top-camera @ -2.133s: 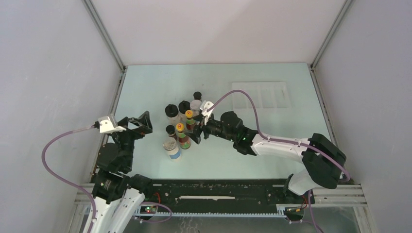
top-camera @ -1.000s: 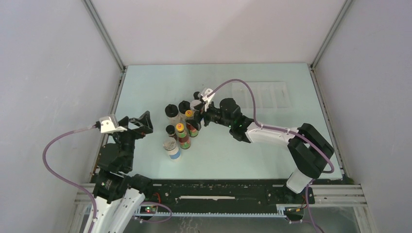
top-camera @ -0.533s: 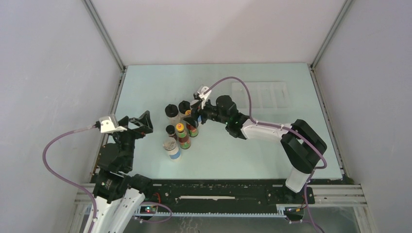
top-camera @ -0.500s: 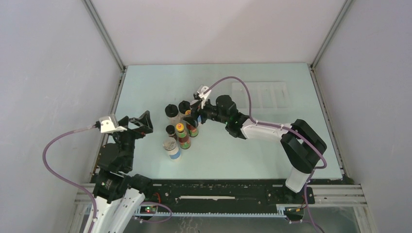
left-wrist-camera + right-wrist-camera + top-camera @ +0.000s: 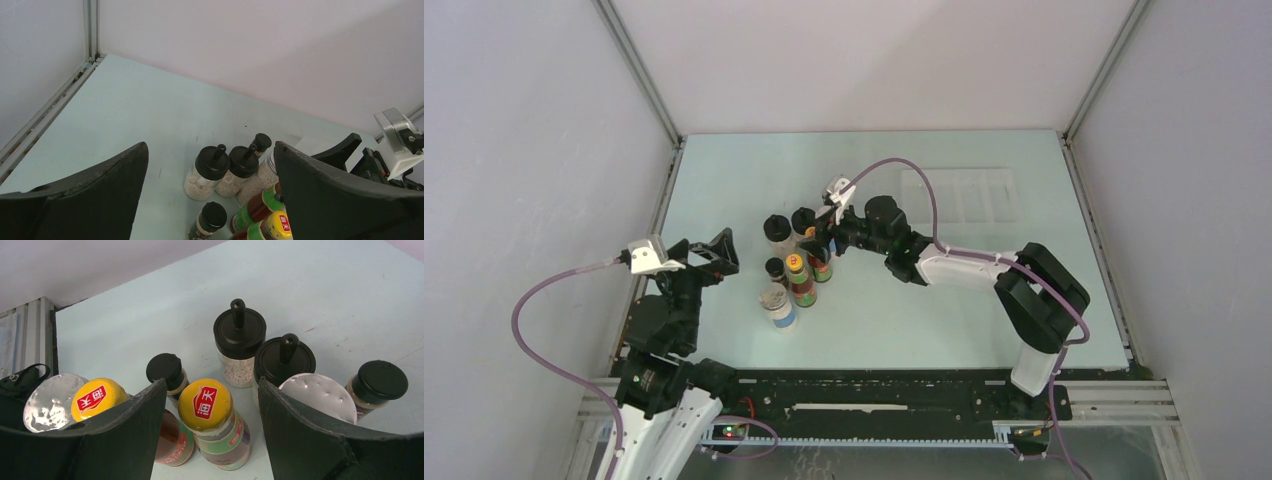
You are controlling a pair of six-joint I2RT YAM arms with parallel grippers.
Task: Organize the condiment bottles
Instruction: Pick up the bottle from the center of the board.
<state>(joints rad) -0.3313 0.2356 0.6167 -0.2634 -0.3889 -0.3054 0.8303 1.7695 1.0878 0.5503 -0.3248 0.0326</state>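
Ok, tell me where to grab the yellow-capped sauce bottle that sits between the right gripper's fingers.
Grip the sauce bottle on its round body just under the yellow cap, coming in nearly level from the side. It stands upright, the open right gripper straddles it, and the second sauce bottle and a grey-lidded jar crowd its sides, but the side facing the right arm is open.

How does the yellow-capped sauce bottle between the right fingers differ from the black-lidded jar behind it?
The sauce bottle has a flat yellow cap; the black-lidded jar has a straight, solid knob. The sauce bottle holds reddish-brown sauce, the black-lidded jar pale granules. The sauce bottle wears a coloured label; the black-lidded jar is clear. Both stand upright.
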